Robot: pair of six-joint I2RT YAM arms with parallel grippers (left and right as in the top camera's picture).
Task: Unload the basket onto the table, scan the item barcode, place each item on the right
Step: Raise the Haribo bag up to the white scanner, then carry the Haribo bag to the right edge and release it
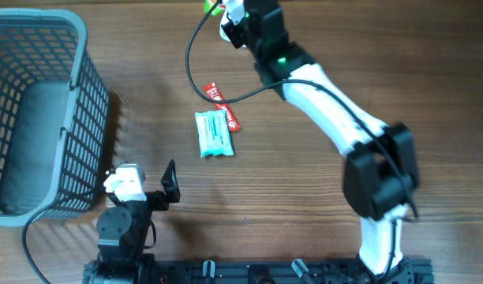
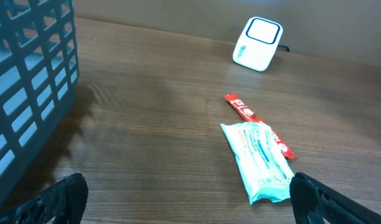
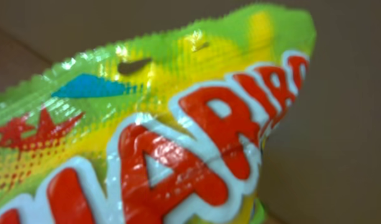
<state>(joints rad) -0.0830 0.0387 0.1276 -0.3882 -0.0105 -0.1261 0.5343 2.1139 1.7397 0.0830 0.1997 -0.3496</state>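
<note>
Our right claw (image 1: 228, 14) grips a Haribo bag (image 1: 213, 6) at the table's (image 1: 431, 63) far edge; our left claw (image 2: 190, 208) stands wide open.
From above we see only a green-yellow sliver of the bag at the claw's tip, with a teal packet (image 1: 213, 132) touching a red bar (image 1: 223, 106) mid-table and a grey basket (image 1: 77, 31) to the left. Our left wrist view shows the white scanner (image 2: 258, 43) beyond those two packets, and our spread fingertips (image 2: 63, 199) at the bottom corners. Our right wrist view is filled by the bag (image 3: 153, 143) and its red lettering; no fingers show there.
</note>
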